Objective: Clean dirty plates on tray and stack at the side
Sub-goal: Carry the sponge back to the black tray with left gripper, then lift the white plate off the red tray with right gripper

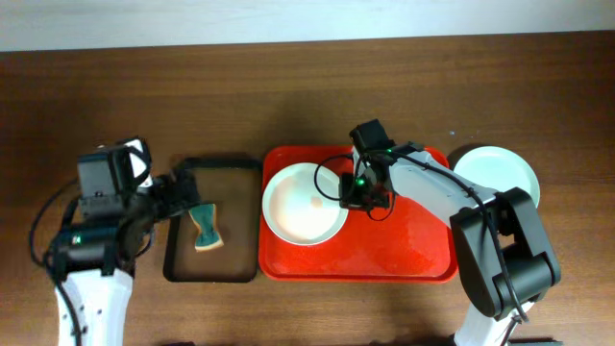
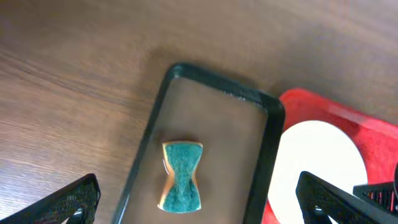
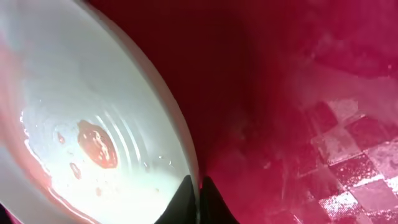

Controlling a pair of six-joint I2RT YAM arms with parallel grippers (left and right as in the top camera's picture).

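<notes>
White plate (image 1: 300, 207): on the left half of the red tray (image 1: 404, 240), smear (image 3: 96, 144) near its centre.
Right gripper (image 3: 196, 199): jaws clenched on this plate's right rim.
Left gripper (image 1: 183, 195): jaws released, above the black tray (image 2: 146, 143) holding a sponge (image 2: 181, 177).
Pale plate (image 1: 495, 173): on the worktop (image 1: 288, 96), just right of the red tray.

Tray (image 1: 404, 248) is bright glossy red, with a pale checkered sheen in the right wrist view. White plate (image 1: 293, 219) has a reddish-brown smear (image 3: 96, 144). Sponge (image 2: 181, 176) is teal on top with tan edges. Small tray (image 1: 216, 161) is black with a brown floor. Table (image 1: 288, 86) is dark brown woodgrain.
</notes>
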